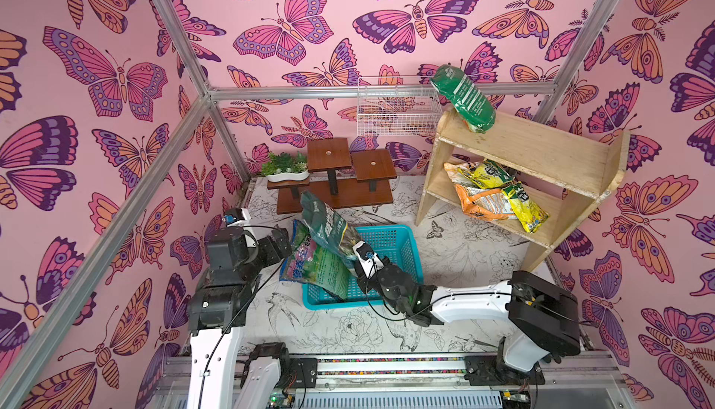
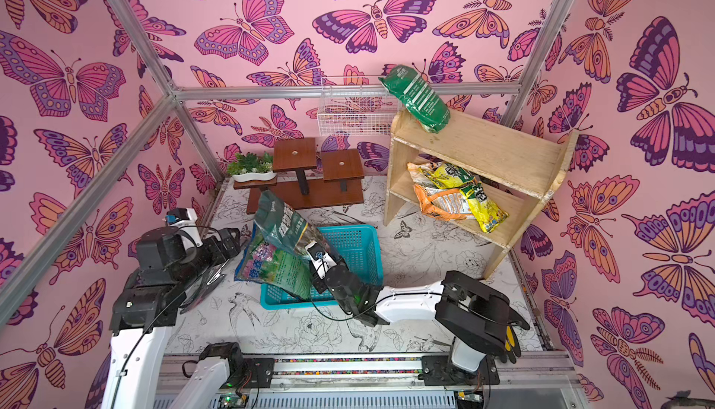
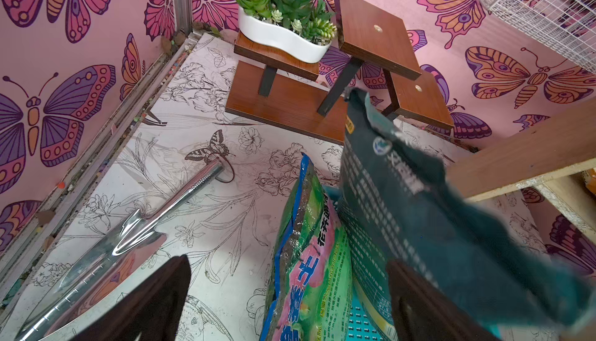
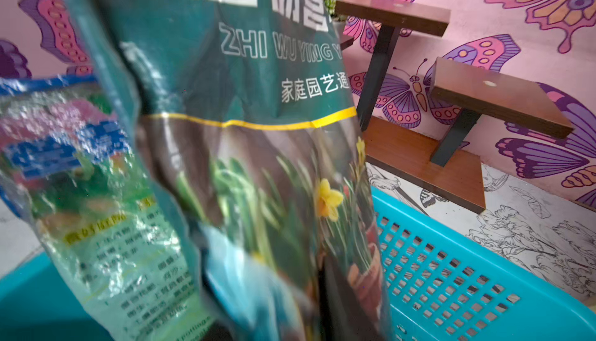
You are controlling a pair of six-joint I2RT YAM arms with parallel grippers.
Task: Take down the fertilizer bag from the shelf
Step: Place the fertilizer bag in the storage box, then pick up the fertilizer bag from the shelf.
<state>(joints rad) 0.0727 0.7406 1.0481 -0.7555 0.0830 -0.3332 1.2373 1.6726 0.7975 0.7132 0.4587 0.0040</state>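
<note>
The dark teal plastic fertilizer bag is off the pale plywood two-tier shelf. It stands tilted above the blue plastic basket with holes, with its low end over the basket and its top end pointing toward the dark brown stepped wooden stand. The right gripper holds the bag by its low end. A shiny green and pink bag leans on the basket's rim on the left arm's side, right against the teal bag. The left gripper is just beside that bag, its jaws wide with nothing in them. A shiny metal trowel lies on the flower-print table. On the shelf's top board a bright green bag leans up — yellow and orange bags lie on the board below.
</note>
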